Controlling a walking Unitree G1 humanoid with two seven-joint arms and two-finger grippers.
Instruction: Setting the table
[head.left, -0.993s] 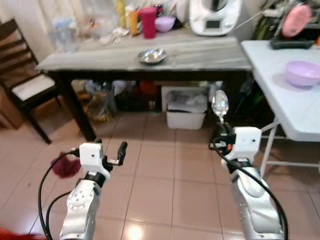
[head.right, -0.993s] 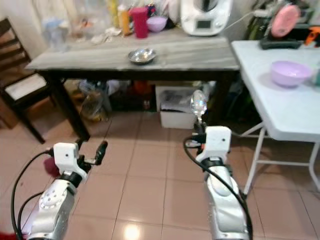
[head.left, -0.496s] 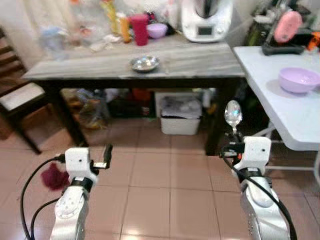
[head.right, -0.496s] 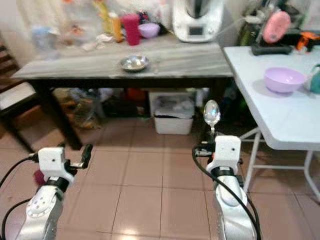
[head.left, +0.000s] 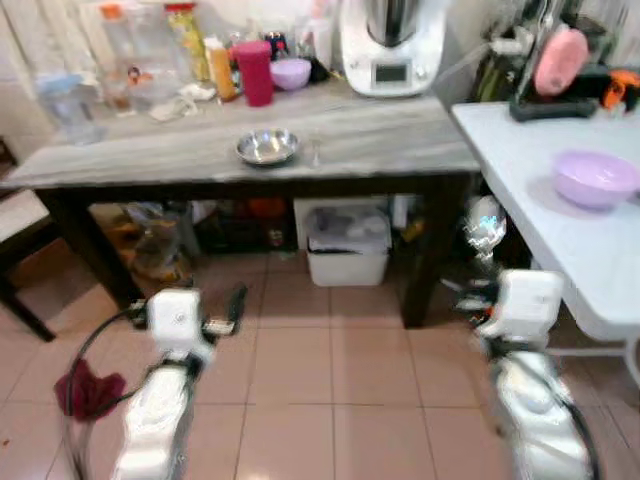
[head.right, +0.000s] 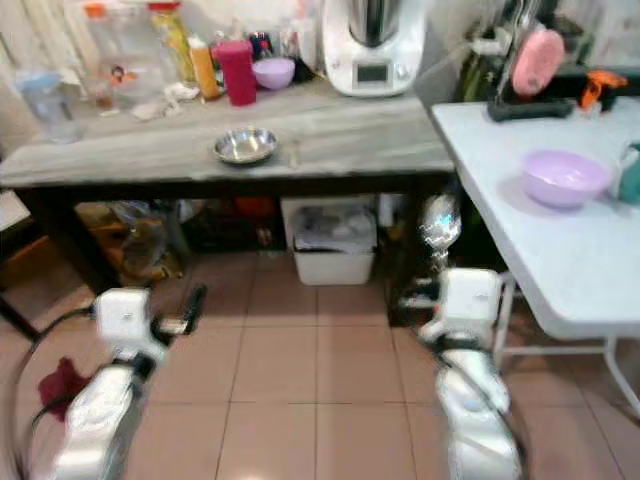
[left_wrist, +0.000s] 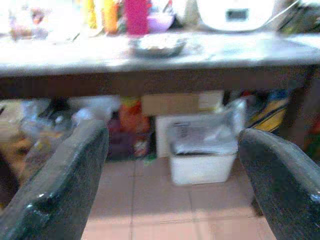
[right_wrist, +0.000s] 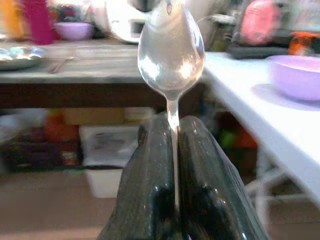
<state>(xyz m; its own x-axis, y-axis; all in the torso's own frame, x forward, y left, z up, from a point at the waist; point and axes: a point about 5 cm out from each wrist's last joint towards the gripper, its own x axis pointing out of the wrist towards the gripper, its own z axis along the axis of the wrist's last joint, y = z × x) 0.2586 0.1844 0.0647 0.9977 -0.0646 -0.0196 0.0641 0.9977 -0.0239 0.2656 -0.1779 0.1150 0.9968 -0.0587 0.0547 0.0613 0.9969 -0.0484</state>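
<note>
My right gripper (right_wrist: 172, 150) is shut on the thin handle of a silver spoon (right_wrist: 171, 60), whose bowl stands upright above the fingers; the spoon (head.left: 485, 228) is held low, in front of the grey table's right end. My left gripper (left_wrist: 172, 170) is open with nothing between its wide-set fingers, and hangs low over the tiled floor (head.left: 300, 390). A steel bowl (head.left: 267, 147) sits mid-table on the long grey table (head.left: 380, 135), with a small fork (head.left: 315, 152) beside it. A purple bowl (head.left: 596, 178) rests on the white table (head.left: 520, 150) at the right.
A white kitchen machine (head.left: 388, 45), a red cup (head.left: 255, 72), a small purple bowl (head.left: 291, 72) and bottles line the grey table's back. Under it stand a white bin (head.left: 348, 245) and bags. A dark red cloth (head.left: 88, 388) lies on the floor at left.
The whole view has shifted: the tables appear closer and the picture is blurred, so the camera has moved forward. The chair has mostly gone out of view at the left. Both grippers have moved too.
</note>
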